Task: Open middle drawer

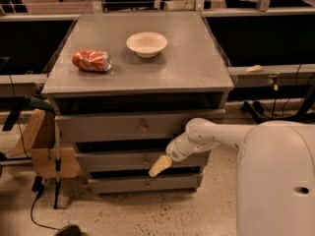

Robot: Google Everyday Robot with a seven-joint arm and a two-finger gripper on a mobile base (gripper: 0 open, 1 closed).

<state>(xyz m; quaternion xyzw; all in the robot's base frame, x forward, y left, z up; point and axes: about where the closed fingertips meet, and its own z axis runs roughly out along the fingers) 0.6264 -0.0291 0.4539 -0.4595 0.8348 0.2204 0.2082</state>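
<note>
The grey cabinet has three drawer fronts stacked. The middle drawer (118, 160) is a grey metal front with a small brass knob (146, 162); it looks closed or barely out. My gripper (158, 166), with cream-coloured tips, is right beside that knob, just to its right and slightly below. My white arm (206, 136) reaches in from the right, across the cabinet's front. The top drawer (118, 127) sits above it and the bottom drawer (142, 183) below.
On the cabinet top (187, 58) lie a crushed red can (92, 60) and a white bowl (146, 44). A wooden piece (42, 141) and a pole (57, 166) stand left of the cabinet. A cable (37, 208) runs on the floor. My white body (275, 181) fills the lower right.
</note>
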